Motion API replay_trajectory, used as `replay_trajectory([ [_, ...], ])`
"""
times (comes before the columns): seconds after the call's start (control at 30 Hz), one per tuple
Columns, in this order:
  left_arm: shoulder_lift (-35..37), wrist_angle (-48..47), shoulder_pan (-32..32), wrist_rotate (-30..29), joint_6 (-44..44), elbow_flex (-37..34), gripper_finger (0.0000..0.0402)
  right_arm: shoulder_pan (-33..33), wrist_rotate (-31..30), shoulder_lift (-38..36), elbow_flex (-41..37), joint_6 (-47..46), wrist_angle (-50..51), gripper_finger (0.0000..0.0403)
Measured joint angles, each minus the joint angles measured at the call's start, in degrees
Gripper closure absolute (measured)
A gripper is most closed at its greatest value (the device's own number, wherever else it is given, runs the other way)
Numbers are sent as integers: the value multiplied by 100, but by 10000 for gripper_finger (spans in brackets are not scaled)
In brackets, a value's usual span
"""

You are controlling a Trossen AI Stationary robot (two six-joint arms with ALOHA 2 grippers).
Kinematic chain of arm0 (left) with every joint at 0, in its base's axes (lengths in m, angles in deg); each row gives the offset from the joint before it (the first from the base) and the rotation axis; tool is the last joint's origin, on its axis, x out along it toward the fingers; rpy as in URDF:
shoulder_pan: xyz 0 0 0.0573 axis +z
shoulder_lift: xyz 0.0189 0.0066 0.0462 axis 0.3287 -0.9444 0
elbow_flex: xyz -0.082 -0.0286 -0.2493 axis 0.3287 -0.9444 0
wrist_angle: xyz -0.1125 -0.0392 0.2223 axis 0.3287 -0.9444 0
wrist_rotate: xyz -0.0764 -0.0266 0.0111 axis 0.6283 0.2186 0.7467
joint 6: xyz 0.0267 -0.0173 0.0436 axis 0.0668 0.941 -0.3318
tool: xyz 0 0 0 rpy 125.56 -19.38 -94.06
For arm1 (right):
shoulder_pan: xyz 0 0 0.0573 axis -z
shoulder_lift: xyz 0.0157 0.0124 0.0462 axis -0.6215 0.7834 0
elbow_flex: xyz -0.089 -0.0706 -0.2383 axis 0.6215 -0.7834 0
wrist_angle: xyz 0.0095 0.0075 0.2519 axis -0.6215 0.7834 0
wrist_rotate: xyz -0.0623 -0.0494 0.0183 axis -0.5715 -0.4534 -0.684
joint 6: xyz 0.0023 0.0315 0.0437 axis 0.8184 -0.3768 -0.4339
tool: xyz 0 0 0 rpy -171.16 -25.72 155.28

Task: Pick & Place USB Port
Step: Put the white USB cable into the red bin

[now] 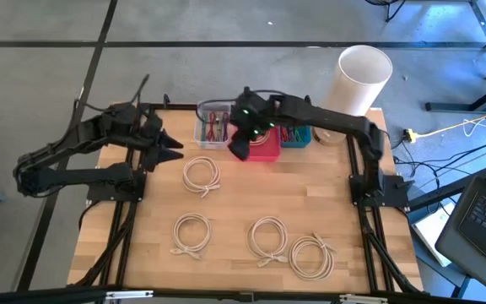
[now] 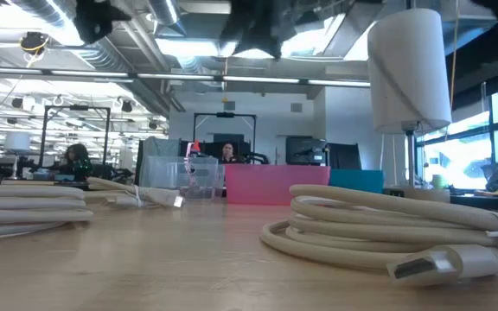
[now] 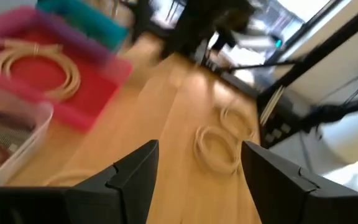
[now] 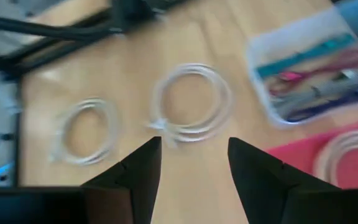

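Several coiled cream USB cables lie flat on the wooden table (image 1: 251, 194): one (image 1: 202, 176) toward the far left, three (image 1: 191, 232) (image 1: 268, 236) (image 1: 312, 256) along the near side. Another coil (image 3: 39, 65) lies inside the pink bin (image 1: 267, 149) at the far edge. My right gripper (image 1: 239, 149) hangs open above the pink bin's left end, with nothing between its fingers (image 4: 191, 168). At the table's left edge my left gripper (image 1: 172, 149) is raised and open, also with nothing between its fingers (image 3: 197, 180).
A clear bin (image 1: 213, 125) with coloured items stands left of the pink bin, and a teal bin (image 1: 296, 136) stands to its right. A white cylinder (image 1: 363, 76) stands at the far right corner. Bare wood lies between the coils in the table's middle.
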Motion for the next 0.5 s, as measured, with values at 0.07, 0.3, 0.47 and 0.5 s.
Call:
replay_trajectory([
  [0.07,-37,-320,0,0,-215,0,180,-292,0,-305,0,-40,39,216],
  [0.3,-441,-1401,-343,-29,-1233,0,180,-1311,-721,-1329,7,-567,158,217],
  [0.47,-1218,-1823,-1022,-340,-1906,0,180,-1931,-1974,-1874,7,-1069,266,217],
  [0.5,-1384,-1856,-1176,-472,-2086,0,180,-2060,-2237,-1963,7,-1159,308,217],
])
